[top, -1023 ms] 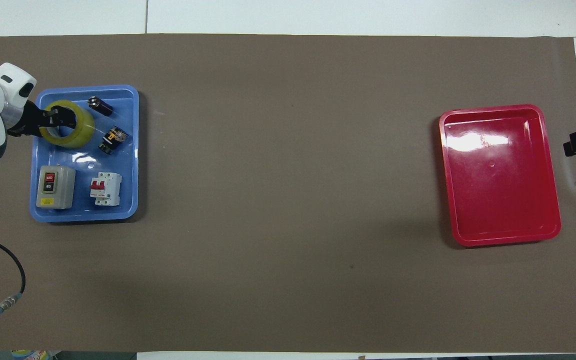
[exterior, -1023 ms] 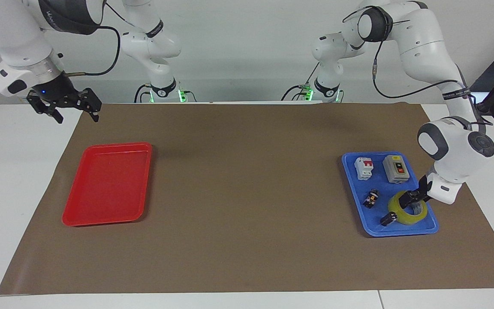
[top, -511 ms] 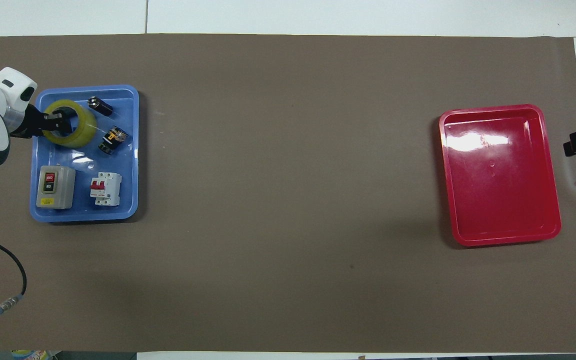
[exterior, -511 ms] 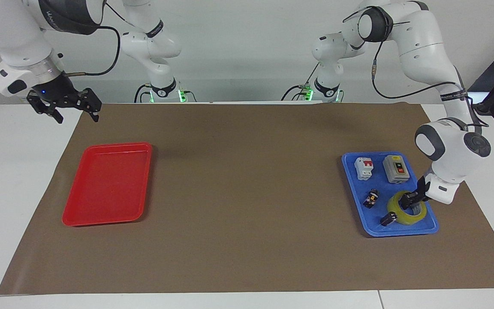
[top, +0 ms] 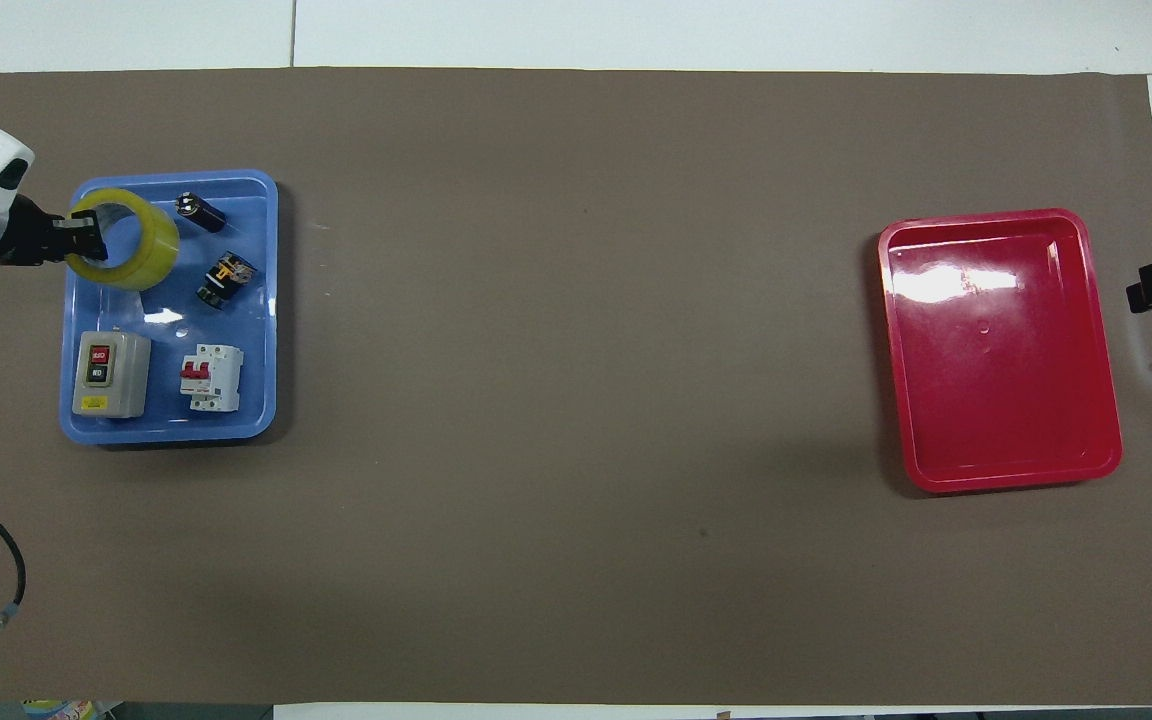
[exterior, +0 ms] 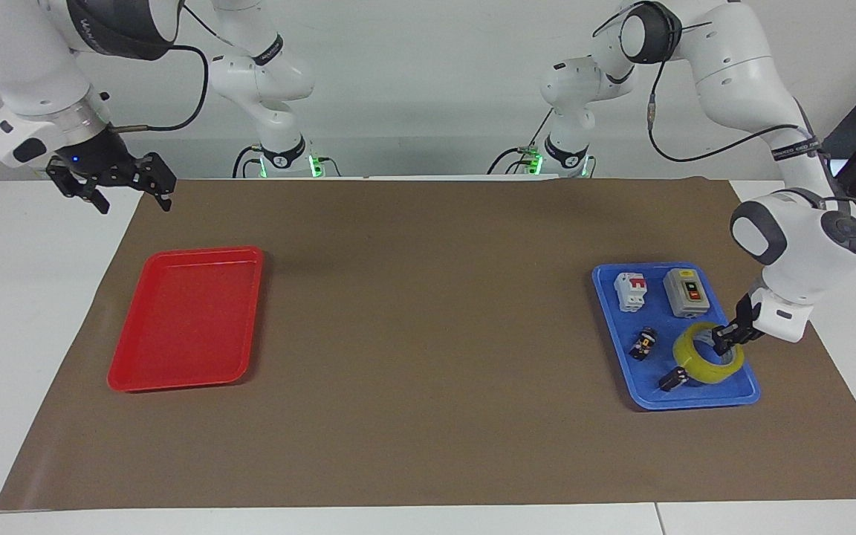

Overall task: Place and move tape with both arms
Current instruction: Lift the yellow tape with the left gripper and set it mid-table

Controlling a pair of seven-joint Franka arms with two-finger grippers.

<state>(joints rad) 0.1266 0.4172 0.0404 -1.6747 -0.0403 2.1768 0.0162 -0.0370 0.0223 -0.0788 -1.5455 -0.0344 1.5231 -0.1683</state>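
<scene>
The yellow tape roll is in the blue tray, in the corner farthest from the robots toward the left arm's end of the table. It is tilted, with one side raised. My left gripper is shut on the roll's wall, one finger inside the ring and one outside. The overhead view shows the roll and the left gripper at the tray's outer edge. My right gripper is open and empty, waiting in the air over the table's edge at the right arm's end.
The blue tray also holds a grey switch box, a white circuit breaker and two small black parts. An empty red tray lies toward the right arm's end. Brown mat covers the table.
My left gripper has pulled back toward the tray's outer edge and risen a little. The tape roll moved with it and tipped up. The right arm has not moved.
</scene>
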